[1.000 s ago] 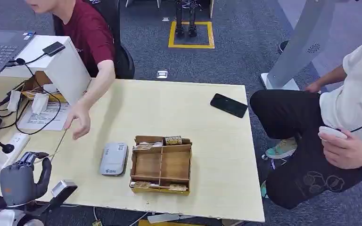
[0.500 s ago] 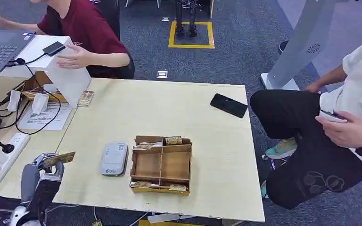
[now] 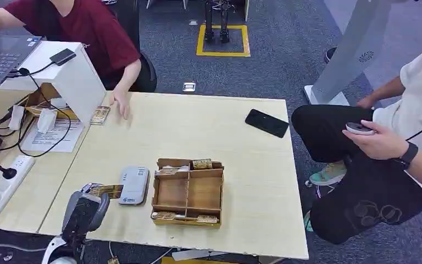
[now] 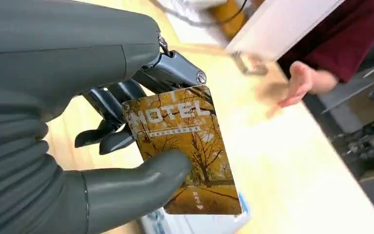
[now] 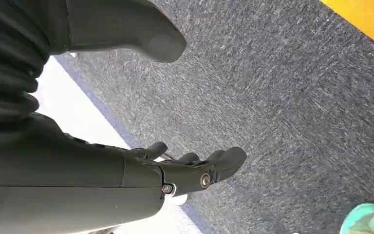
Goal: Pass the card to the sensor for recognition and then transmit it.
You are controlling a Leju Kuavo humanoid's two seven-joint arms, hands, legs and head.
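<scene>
Fingers of the left hand (image 4: 102, 131) pinch the card (image 4: 185, 151): the thick grey thumb presses its printed face and the darker fingers (image 4: 108, 105) back it from behind. Against the frame half a second ago, the hand (image 3: 85, 212) has travelled from the table's near left corner toward the sensor (image 3: 133, 185), and the card (image 3: 105, 191) now sits at the fingertips, its far edge touching or overlapping the sensor's near side; contact cannot be confirmed. The person in the dark red shirt (image 3: 88, 27) has brought a hand (image 3: 121, 103) down onto the table (image 3: 198, 126), beside a second card (image 3: 99, 115) lying flat there.

Materials: the card is a thin, glossy rectangle printed with golden autumn trees and the word HOTEL. The sensor is a flat, pale grey slab with rounded corners. Just beyond it, away from the fingertips, stands a shallow wooden tray (image 3: 188, 192) divided into compartments, with cards along its edges. The table has a pale wood-grain surface. A black phone (image 3: 267, 122) lies well apart.

Pose: the left arm comes in low, hand raised above the table, card held roughly level. The right hand (image 5: 175, 170) hangs over grey carpet (image 5: 282, 97), holding nothing, fingers loosely extended and apart from the thumb.
</scene>
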